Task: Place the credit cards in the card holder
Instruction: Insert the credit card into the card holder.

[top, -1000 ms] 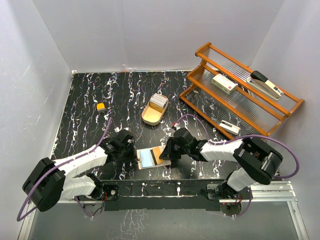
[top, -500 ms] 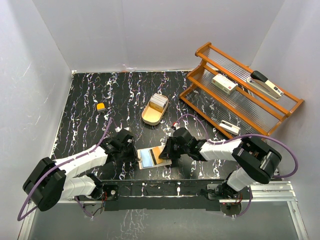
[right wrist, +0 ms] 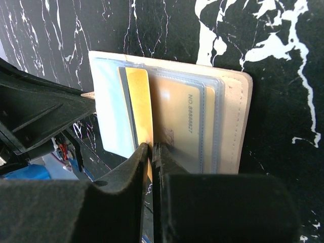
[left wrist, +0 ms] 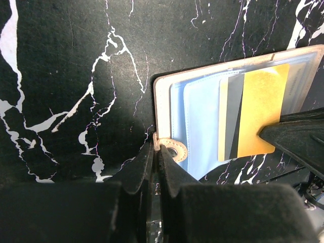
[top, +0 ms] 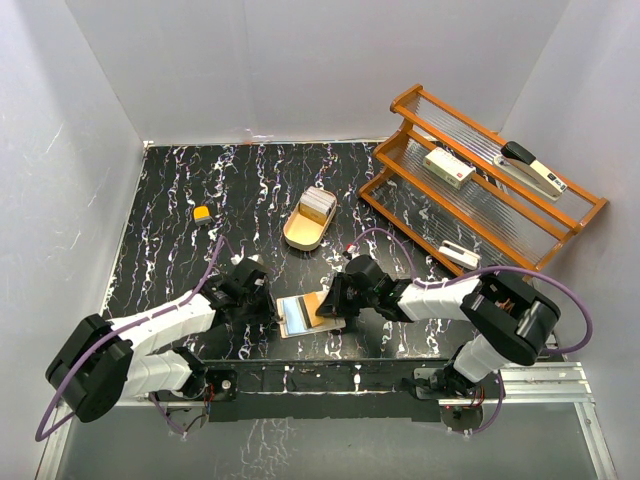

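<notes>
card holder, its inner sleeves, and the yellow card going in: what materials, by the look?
Card holder: pale tan leather or faux leather, matte, with a stitched seam along the edge; which of the two, the pictures don't show.
Sleeves: thin clear plastic, glossy, and the cards show through.
Yellow card: stiff smooth plastic with a flat sheen and a dark stripe along one side.

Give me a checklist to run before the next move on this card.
1. The card holder lies open: ok.
2. The left pincer is shut on its closure tab: ok.
3. The right pincer is shut on the yellow card: ok.
4. Card fully inside the holder: not ok, its gripped end sticks out.
5. Card's far edge tucked under a clear sleeve: cannot tell.
</notes>
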Robot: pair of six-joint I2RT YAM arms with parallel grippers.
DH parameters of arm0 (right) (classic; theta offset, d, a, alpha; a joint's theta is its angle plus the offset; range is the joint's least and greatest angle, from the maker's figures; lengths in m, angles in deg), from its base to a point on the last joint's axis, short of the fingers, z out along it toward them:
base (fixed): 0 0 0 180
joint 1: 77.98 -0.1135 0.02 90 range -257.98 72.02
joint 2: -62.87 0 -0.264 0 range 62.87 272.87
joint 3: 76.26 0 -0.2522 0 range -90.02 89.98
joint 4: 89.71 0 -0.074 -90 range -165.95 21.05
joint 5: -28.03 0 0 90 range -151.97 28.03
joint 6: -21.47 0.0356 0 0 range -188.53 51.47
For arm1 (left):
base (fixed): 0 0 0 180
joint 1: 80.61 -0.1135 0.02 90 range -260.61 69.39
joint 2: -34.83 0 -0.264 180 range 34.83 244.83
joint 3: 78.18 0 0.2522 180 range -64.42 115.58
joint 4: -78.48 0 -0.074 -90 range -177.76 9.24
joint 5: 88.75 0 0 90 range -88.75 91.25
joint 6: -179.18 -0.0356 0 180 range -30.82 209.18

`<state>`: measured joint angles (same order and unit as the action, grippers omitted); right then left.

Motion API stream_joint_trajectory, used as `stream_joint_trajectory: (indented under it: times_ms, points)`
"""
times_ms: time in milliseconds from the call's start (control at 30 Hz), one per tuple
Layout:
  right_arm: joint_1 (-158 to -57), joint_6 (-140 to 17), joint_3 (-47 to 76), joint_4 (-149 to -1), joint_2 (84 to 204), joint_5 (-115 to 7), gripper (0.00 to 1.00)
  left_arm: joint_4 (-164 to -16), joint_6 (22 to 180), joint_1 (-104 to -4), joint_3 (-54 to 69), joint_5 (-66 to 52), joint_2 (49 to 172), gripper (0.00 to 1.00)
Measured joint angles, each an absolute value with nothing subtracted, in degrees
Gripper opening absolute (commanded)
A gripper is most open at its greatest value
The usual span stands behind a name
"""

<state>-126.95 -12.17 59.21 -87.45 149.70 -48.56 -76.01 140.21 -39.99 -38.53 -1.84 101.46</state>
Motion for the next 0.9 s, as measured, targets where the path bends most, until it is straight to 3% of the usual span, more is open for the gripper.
stream_joint_trajectory:
  times_ms: [300, 567, 900]
  points:
    - [-127.04, -11.78, 58.14, -86.67, 149.74, -49.09, 0.32, -77.48, 140.86, -39.99, -39.08, -2.54, 101.37, 0.00]
    - [-127.17, -15.25, 56.04, -78.86, 146.47, -53.07, 0.43, -78.31, 141.28, -39.88, -39.27, -3.90, 101.55, 0.00]
    - [-127.17, -19.84, 54.43, -77.01, 146.55, -53.35, 0.47, -79.03, 141.54, -39.88, -39.34, -4.47, 102.14, 0.00]
